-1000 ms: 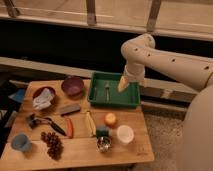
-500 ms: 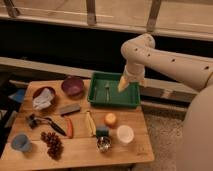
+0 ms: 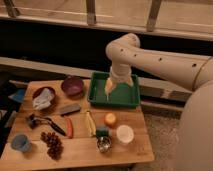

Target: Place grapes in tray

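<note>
The grapes, a dark red-purple cluster, lie on the wooden table near its front left, beside a blue cup. The green tray sits at the back right of the table with a utensil in it. My gripper hangs over the tray's middle, pointing down, open, with nothing in it. It is well away from the grapes, up and to their right.
A purple bowl and a brown bowl with a white cloth stand at the back left. A grey bar, black tool, orange-red stick, yellow item, orange, white cup and metal cup crowd the middle.
</note>
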Tool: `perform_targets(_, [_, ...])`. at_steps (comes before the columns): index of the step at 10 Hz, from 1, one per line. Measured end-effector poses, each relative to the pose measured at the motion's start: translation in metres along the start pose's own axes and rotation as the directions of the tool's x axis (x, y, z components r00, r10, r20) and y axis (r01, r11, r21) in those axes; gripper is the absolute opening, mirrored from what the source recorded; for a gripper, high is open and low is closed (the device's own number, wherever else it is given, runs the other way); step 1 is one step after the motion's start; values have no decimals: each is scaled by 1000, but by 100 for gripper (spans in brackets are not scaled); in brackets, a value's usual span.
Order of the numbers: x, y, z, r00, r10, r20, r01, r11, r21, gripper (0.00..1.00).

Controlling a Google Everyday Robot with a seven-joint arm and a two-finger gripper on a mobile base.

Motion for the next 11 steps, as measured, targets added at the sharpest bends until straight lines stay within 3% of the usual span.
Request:
perform_targets(3, [-14, 88, 3, 986, -167, 6, 167, 985, -32, 80])
perform_targets(6, [4, 161, 6, 952, -306, 11, 306, 948, -89, 80])
perform_targets(11, [4, 162, 6, 951, -310, 13, 310, 947, -89, 80])
